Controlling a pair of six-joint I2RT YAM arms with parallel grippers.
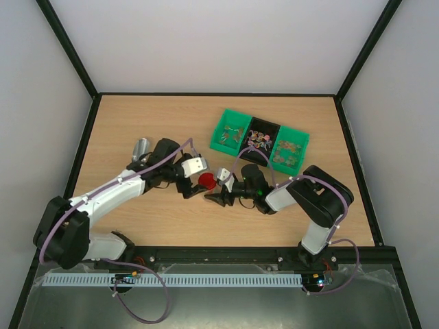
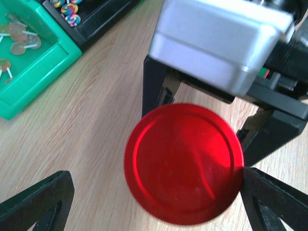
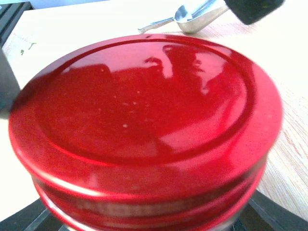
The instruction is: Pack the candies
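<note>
At centre of table (image 1: 158, 123), between both wrists: red lid (image 2: 183, 163), top face up, threaded band visible under its rim in right wrist view. Closed onto lid: right gripper (image 2: 209, 120), one black finger against each side. Spread wide: left gripper (image 2: 156, 173), fingers (image 2: 38, 202) flanking lid from the near side; one finger just at lid edge, contact not resolvable. Well apart from lid, candies (image 1: 260, 140) lying in green-black-green tray (image 2: 43, 86) towards back of table, just right of centre: multicoloured ones in black middle compartment, others in both green end compartments. Beside left arm, silver scoop (image 1: 140, 149) on the wood, away from tray.
</note>
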